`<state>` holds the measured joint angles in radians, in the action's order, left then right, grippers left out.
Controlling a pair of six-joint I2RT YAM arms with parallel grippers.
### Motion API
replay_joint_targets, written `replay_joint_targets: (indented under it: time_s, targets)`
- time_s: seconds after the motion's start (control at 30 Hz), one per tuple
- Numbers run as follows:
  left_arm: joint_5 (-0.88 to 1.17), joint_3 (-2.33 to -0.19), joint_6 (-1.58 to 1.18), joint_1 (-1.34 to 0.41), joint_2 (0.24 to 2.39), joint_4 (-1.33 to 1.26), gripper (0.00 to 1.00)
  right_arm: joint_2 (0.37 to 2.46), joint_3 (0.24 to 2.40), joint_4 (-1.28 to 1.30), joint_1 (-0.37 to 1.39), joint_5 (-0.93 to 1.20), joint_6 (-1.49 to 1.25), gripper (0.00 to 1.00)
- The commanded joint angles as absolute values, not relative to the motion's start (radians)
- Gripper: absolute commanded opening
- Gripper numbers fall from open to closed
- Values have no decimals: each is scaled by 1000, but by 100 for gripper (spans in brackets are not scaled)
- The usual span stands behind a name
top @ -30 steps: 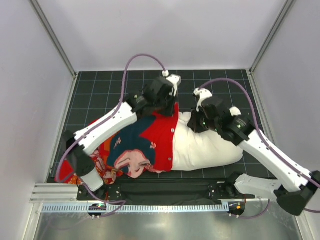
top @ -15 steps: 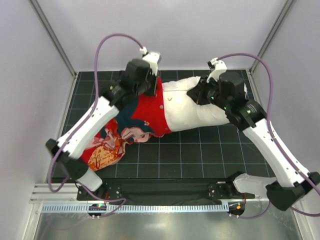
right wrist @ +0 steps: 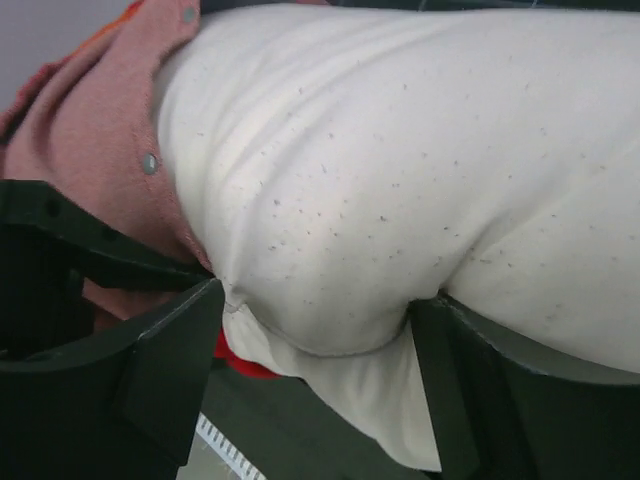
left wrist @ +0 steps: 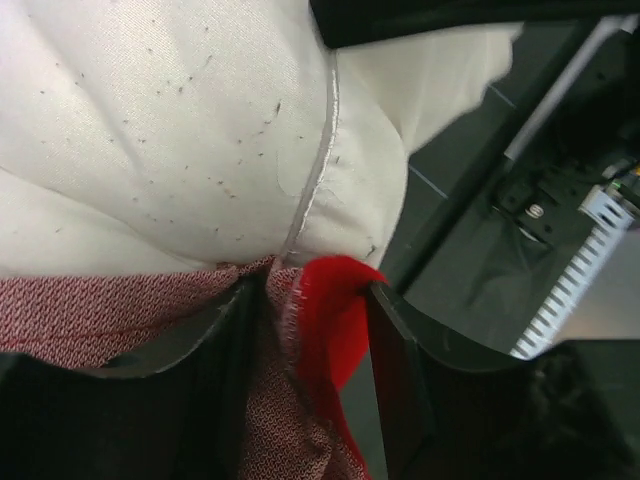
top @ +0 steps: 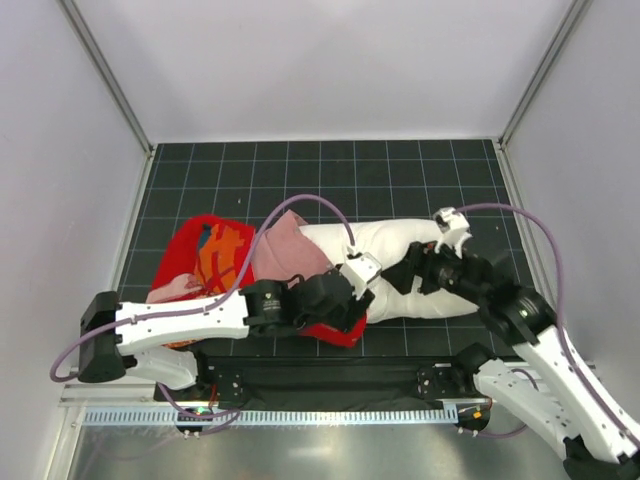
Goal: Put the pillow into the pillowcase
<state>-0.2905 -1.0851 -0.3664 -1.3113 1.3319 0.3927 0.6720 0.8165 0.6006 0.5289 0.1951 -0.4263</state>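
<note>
While left claw (left wrist: 312, 325) is open around the pillowcase (left wrist: 110, 312) edge, right claw (right wrist: 315, 345) is wide open at the half-inserted pillow (right wrist: 400, 150).

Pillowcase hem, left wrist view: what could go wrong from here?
1. The left gripper is open around only a narrow fold of the pillowcase, so it could slip free.
2. The pillow seam sits right at that fold and could get caught too.
3. In the top view the pillowcase lies bunched with much of the pillow outside, so pushing may crumple it.
</note>
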Motion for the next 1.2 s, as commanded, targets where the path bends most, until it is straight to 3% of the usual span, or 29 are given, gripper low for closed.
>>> replay_joint_targets:
  time_s: [0.0, 0.07, 0.13, 0.23, 0.33, 0.47, 0.57, 0.73, 1.0, 1.17]
  targets:
    - [-172, -1065, -469, -1348, 1266, 367, 53, 551, 899, 707, 529, 215, -460, 84]
    - [-39, -1071, -494, -1370, 1256, 422, 58, 520, 997, 791, 529, 213, -477, 89]
    - [-46, -1097, -494, -1413, 1249, 490, 59, 550, 1095, 842, 529, 225, -480, 90]
    - [-169, -1120, -492, -1497, 1192, 534, 67, 598, 1189, 899, 531, 223, -471, 90]
    - [-259, -1159, -537, -1499, 1097, 589, 84, 668, 1215, 903, 528, 198, -443, 94]
    - [-474, -1290, -592, -1497, 1035, 786, 90, 762, 1155, 910, 531, 235, -423, 95]
    - [-656, -1399, -682, -1490, 1081, 937, 92, 753, 1007, 824, 532, 252, -437, 95]
    - [-759, -1451, -840, -1411, 1247, 1212, 94, 756, 835, 747, 540, 258, -453, 95]
    - [-625, -1339, -759, -1111, 1224, 1057, 95, 767, 779, 698, 578, 227, -463, 94]
    - [-621, -1361, -721, -1023, 1276, 1031, 93, 773, 741, 664, 610, 221, -482, 91]
